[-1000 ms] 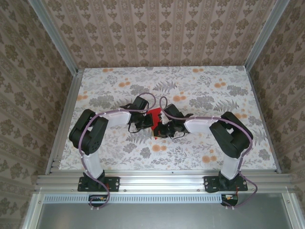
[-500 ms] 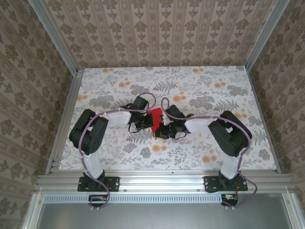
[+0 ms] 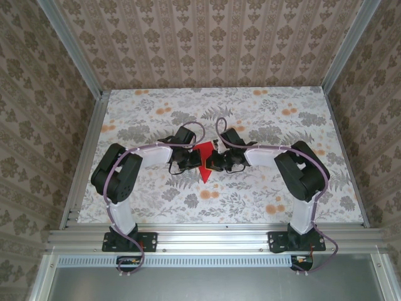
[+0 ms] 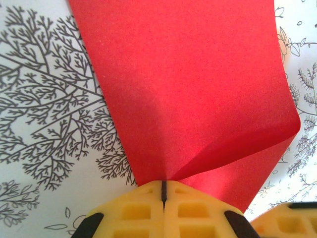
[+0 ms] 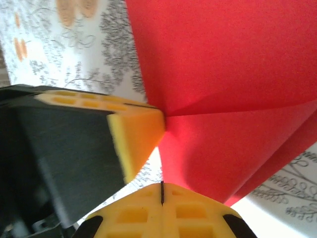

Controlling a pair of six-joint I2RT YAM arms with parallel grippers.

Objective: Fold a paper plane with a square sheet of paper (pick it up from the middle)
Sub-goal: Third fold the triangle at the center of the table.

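Left end effector [image 4: 162, 194] is pinched shut on an edge of the square sheet of paper [image 4: 198, 84]; right end effector [image 5: 162, 192] slides, shut and empty, over the same sheet just beside it; held by the left one only, on the middle of the tabletop [image 3: 263, 194], the paper bends, probably to shape a fold.

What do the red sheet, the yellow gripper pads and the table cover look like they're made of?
The red sheet: thin matte paper; it curls and holds a sharp crease. The gripper pads: probably yellow molded rubber or plastic, with a recessed grid. The table cover: smooth printed vinyl or cloth, hard to tell.
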